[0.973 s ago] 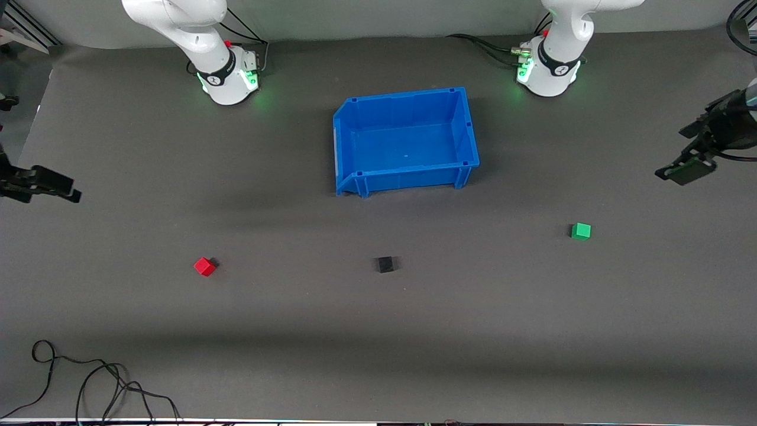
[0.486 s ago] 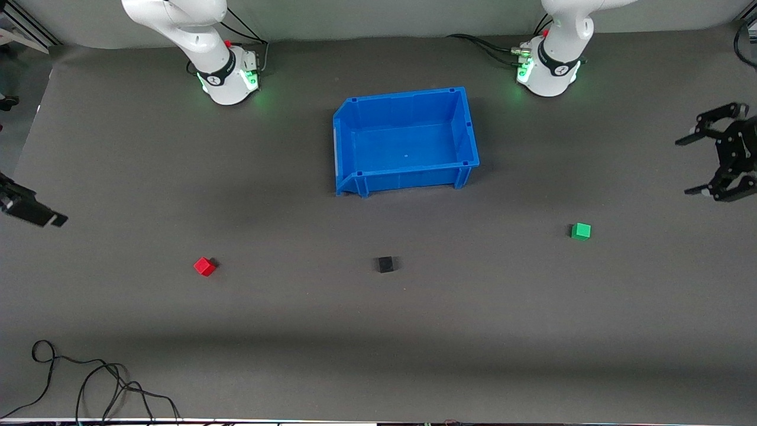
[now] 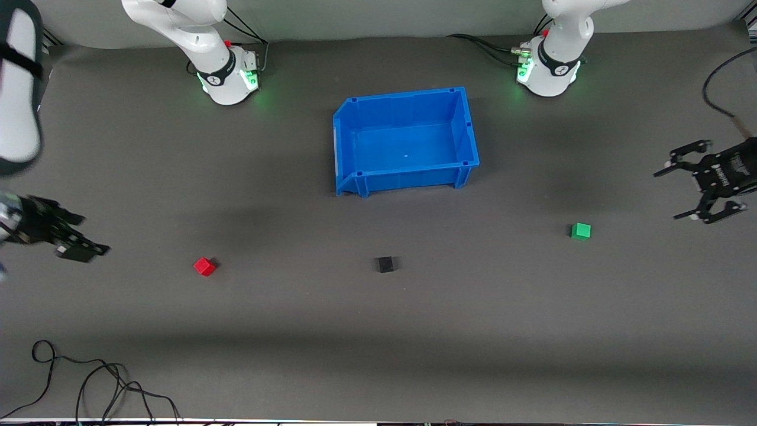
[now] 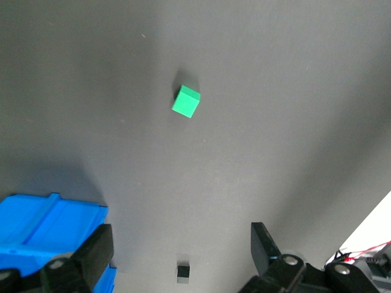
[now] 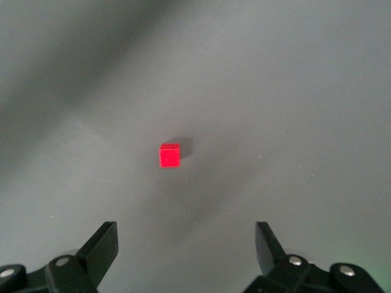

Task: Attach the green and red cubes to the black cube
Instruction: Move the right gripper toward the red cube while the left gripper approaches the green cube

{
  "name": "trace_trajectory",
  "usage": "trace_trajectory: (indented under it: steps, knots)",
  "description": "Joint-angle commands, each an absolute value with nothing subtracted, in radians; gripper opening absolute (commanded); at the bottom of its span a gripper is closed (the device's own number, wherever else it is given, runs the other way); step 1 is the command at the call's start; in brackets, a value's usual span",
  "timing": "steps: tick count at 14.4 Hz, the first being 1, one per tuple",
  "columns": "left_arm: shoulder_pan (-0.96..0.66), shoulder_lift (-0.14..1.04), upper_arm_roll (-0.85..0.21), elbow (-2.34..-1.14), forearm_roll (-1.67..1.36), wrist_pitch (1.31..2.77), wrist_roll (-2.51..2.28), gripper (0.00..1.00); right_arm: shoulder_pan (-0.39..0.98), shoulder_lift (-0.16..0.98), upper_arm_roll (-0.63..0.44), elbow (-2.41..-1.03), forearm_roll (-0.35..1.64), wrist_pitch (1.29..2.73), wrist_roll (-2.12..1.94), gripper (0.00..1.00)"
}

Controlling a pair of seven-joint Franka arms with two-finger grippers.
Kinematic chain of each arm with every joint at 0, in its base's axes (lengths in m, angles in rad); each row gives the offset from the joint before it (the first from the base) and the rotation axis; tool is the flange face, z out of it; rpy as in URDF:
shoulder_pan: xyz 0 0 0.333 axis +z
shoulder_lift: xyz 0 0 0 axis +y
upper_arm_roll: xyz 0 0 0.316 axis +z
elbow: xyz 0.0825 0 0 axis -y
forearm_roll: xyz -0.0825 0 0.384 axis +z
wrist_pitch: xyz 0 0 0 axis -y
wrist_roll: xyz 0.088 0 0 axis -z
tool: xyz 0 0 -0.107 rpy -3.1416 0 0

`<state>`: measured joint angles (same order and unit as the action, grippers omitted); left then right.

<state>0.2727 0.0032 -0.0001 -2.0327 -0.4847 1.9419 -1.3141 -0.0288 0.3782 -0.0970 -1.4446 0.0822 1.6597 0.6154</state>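
Left gripper (image 3: 699, 188) and right gripper (image 3: 74, 241) hover, fingers spread.

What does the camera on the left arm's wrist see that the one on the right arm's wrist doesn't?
Only the left wrist view shows the green cube, the black cube and a corner of the blue bin, with the left end effector open over the bare table.

Only the right wrist view shows the red cube, with the right end effector open above the table.

Both show the dark table surface and each arm's own open fingers; no cube is held.
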Motion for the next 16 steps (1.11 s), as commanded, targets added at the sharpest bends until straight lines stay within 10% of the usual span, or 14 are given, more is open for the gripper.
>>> trace_trajectory:
  steps: [1, 16]
  knots:
    - [0.293, 0.001, -0.006, -2.143, -0.56, 2.029, -1.171, 1.0, -0.014, 0.487, -0.101, -1.396, 0.095, 1.68, 0.56, 0.99]
    - [0.229, 0.371, -0.02, -2.152, -0.784, 2.273, -0.542, 1.0, 0.054, 0.77, -0.1, -1.397, 0.083, 1.917, 0.534, 0.99]
